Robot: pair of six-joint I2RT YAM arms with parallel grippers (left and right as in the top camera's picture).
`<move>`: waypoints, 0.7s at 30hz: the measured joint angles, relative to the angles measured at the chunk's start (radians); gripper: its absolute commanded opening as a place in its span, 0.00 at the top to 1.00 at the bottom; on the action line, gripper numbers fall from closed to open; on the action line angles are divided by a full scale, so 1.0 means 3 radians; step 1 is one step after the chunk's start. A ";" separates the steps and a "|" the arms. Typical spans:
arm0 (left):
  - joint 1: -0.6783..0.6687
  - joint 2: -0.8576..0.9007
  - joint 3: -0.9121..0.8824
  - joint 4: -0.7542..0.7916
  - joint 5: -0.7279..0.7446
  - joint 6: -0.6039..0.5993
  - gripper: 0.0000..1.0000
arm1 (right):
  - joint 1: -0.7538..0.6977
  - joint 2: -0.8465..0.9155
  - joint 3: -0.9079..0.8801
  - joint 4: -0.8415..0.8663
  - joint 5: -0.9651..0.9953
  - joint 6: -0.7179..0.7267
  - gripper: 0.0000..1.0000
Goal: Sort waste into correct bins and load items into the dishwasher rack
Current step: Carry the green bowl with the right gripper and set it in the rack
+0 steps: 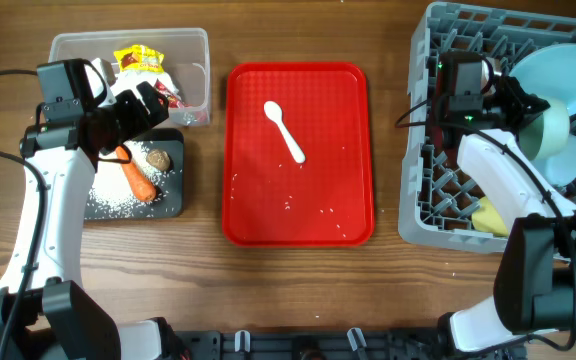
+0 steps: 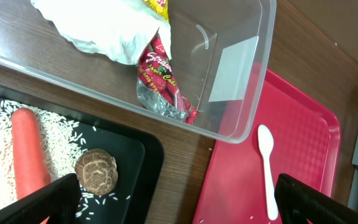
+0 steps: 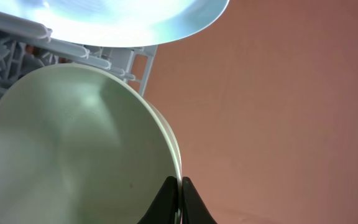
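Left arm (image 1: 43,220) is extended forward from the near-left base, wrist bent toward the right; left gripper (image 2: 179,202) is held spread wide and angled downward, with nothing gripped; black fingertips (image 2: 33,202) are seen at both lower corners of the wrist view; right arm (image 1: 503,175) is stretched forward from the near-right base; right gripper (image 3: 179,202) is pinched closed on the rim of a bowl (image 3: 73,155), fingers nearly meeting
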 measured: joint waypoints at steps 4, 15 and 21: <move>0.0000 0.0000 0.0000 0.0000 0.0000 0.0000 0.00 | 0.0004 0.0141 0.0000 0.0125 -0.0017 -0.0036 0.96; 0.0000 0.0000 0.0000 0.0000 0.0000 0.0000 0.00 | 0.0051 0.0399 -0.0019 0.1437 0.0031 -0.0617 0.00; 0.0000 0.0000 0.0000 -0.0001 0.0000 0.0000 0.00 | 0.0278 0.0412 -0.0024 0.2059 0.0047 -0.0977 0.00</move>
